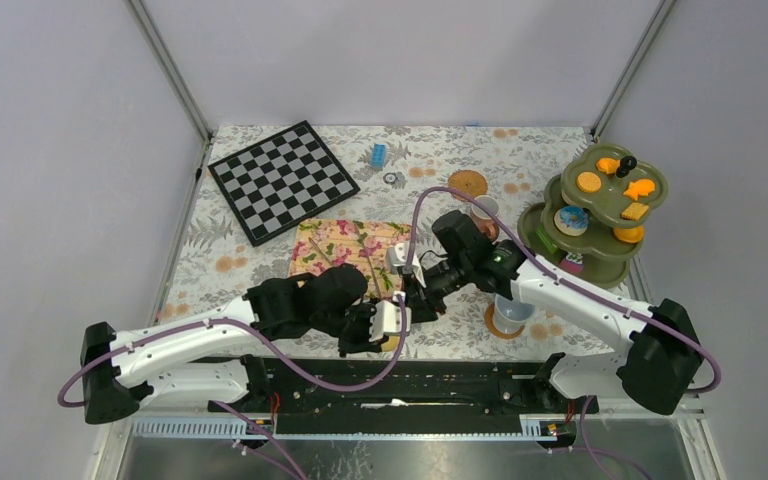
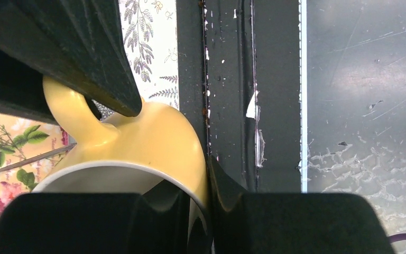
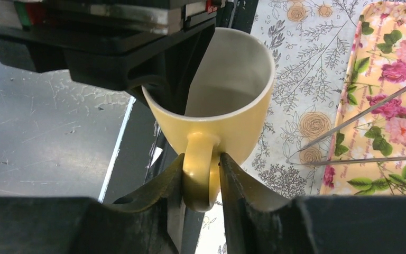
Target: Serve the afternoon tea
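We have the yellow mug (image 3: 243, 132) held between both arms, just off the near edge of the floral mat (image 1: 330, 245). The left gripper (image 2: 172, 137) is clamped narrowly on the mug's wall, with one finger inside the rim. The right gripper (image 3: 202, 159) pinches the handle from both sides. For a clean handover, we want that handle pinch firm and the mug level before the left fingers loosen, and they should loosen slowly. The mug is empty. Right of the mat, a grey-blue mug (image 1: 512, 312) sits on a coaster (image 1: 495, 330), its contents unclear. Farther right of the mat, the tiered stand (image 1: 608, 200) carries orange pastries (image 1: 588, 182).
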Tool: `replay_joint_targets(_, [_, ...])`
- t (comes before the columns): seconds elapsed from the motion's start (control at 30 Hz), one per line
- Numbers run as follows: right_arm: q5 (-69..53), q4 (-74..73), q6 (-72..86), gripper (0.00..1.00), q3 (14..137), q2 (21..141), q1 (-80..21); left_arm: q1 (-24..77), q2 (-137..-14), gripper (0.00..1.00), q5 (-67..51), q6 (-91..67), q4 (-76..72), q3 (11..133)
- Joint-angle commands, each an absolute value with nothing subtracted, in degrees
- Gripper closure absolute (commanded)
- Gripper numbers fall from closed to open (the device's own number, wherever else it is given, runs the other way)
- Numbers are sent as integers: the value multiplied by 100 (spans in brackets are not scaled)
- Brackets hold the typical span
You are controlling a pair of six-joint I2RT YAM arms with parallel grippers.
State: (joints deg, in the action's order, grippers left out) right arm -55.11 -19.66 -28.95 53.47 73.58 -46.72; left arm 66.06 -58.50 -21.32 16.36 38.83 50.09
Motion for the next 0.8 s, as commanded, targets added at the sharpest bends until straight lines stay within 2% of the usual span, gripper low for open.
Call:
replay_joint_targets(0.0, [-5407, -2284, -3199, 64, 5753, 7506, -4830, 6645, -5845, 100, -2441, 1788, 3312, 5200])
replay_joint_targets(0.13, [-5463, -2285, -3212, 68, 5811, 7600, -4885, 6645, -5879, 100, -2454, 1801, 3331, 5221])
replay_joint_targets(0.2, [-5536, -2327, -3200, 79, 5842, 7665, -4902, 6645, -5880, 100, -2459, 1797, 3331, 5236])
replay_joint_targets(0.27, [-5539, -2392, -3276, 98, 5853, 7707, -4920, 6645, -5855, 100, -2413, 1782, 3326, 5255])
replay_joint_targets(0.37, [-5469, -2368, -3281, 100, 5800, 7721, -4939, 6645, -5831, 99, -2206, 1707, 3298, 5277])
replay_joint_targets(0.53, [-4699, -1146, -2224, 100, 5341, 7318, -4948, 6645, -5759, 65, -1524, 1489, 3120, 5271])
replay_joint_targets(0.57, [-4422, -718, -2003, 100, 5147, 7203, -4948, 6645, -5671, 56, -1424, 1458, 3090, 5273])
replay_joint_targets(0.6, [-4139, -429, -1831, 100, 4992, 7119, -4948, 6645, -5567, 54, -1348, 1458, 3059, 5261])
replay_joint_targets(0.67, [-3376, -77, -1575, 100, 4830, 7058, -4942, 6645, -5287, 42, -1113, 1487, 2942, 5216])
replay_joint_targets(0.73, [-2556, 301, -1478, 100, 4762, 7068, -4926, 6645, -4888, 22, -925, 1524, 2763, 5108])
replay_joint_targets(0.77, [-2243, 479, -1444, 100, 4702, 7047, -4882, 6645, -4665, 19, -834, 1535, 2660, 5033])
